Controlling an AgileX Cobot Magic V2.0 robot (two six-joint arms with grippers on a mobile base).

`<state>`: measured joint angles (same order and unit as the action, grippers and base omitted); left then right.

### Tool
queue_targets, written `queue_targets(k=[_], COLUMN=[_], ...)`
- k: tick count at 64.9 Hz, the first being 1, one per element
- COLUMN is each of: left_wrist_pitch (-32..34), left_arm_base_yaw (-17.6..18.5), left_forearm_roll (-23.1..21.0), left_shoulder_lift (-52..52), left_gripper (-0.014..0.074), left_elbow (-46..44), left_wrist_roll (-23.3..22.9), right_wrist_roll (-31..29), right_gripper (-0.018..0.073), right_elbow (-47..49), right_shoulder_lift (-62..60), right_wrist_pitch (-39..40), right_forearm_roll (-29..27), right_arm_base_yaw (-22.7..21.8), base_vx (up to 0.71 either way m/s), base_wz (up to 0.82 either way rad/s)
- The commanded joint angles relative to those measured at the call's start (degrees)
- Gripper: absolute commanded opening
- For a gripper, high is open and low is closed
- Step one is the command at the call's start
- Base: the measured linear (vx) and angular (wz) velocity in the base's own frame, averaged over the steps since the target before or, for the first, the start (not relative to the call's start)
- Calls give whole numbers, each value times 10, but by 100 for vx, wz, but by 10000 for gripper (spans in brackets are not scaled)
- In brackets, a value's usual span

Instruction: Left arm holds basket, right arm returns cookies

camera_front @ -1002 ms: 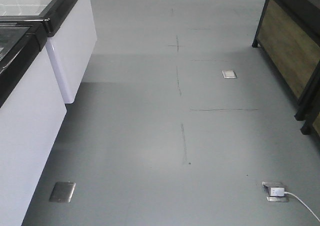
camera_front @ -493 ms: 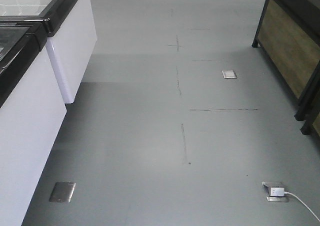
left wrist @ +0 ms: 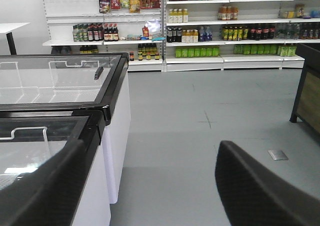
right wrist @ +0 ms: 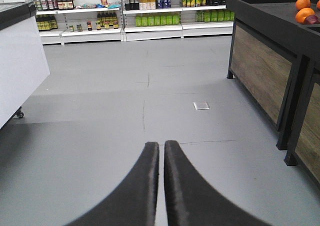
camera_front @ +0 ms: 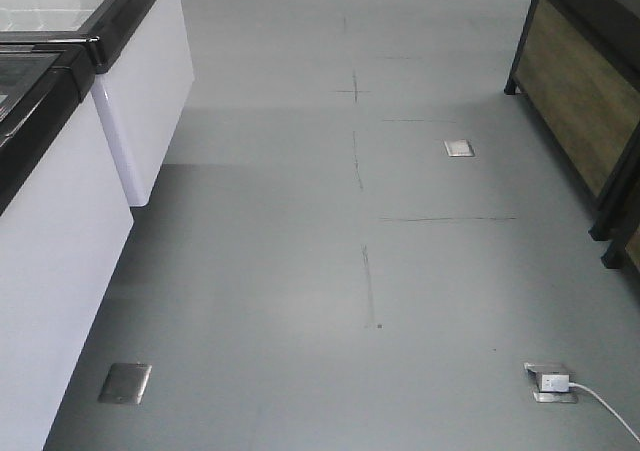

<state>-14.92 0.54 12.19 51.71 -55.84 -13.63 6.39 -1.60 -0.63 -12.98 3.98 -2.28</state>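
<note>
Low in the left wrist view, the left gripper (left wrist: 150,151) has its two black fingers (left wrist: 260,186) spread wide, one at each bottom corner. Only the grey floor (left wrist: 200,136) and the white side of a freezer show between them. The right gripper (right wrist: 161,151) has its fingers drawn together with a thin slit between them, and nothing is gripped. Neither the basket nor the cookies shows in any view, so I cannot tell where they are.

Just left of the left gripper stand two white freezers (left wrist: 60,80) with black-framed glass lids, set end to end along the floor's left edge. Their lids are down and wire dividers show through the glass. Along the far edge of the floor run white shelves (left wrist: 225,35) filled with rows of bottles, with packets hanging at the upper left.

At the floor's right edge, near the right gripper, stands a black stand (right wrist: 260,70) with wood-grain side panels, and oranges (right wrist: 302,10) lie on its top.

Three metal plates are set into the floor. One (camera_front: 458,148) lies near the stand, and one (camera_front: 125,382) lies just beside the near freezer. The third (camera_front: 550,382), at the near right corner, carries a white plug, and its cable (camera_front: 600,401) trails off to the right. Thin dark lines cross the middle of the floor.
</note>
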Motion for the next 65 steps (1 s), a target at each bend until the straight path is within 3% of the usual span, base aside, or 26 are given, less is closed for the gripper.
queue_targets(k=[1, 14, 21, 45, 57, 65], left_wrist_pitch=[40, 44, 44, 32, 24, 22], left_arm_base_yaw=[-17, -97, -146, -337, -383, -407], left_forearm_roll=[-4, -6, -29, -209, -305, -334], left_shoulder_lift=[-6, -9, -17, -59, -59, -56], left_gripper=[513, 513, 513, 513, 510, 488], left_elbow=[-19, -19, -19, -19, -19, -19], left_wrist_roll=[-33, -80, -93, -102, -109, -156], right_wrist_roll=[-2, -2, -2, -2, -2, -2], right_gripper=[-6, -6, -6, -6, -6, -6], right_elbow=[-10, -10, -10, -10, -10, -10], right_shoulder_lift=[-7, -7, -7, -7, -7, -7], right_wrist_pitch=[41, 41, 41, 41, 41, 41], right_forearm_roll=[6, 6, 6, 6, 6, 6], right_arm_base_yaw=[-4, -4, -4, -4, -4, -4], base_vx=[0, 0, 0, 0, 0, 0], base_wz=[0, 0, 0, 0, 0, 0])
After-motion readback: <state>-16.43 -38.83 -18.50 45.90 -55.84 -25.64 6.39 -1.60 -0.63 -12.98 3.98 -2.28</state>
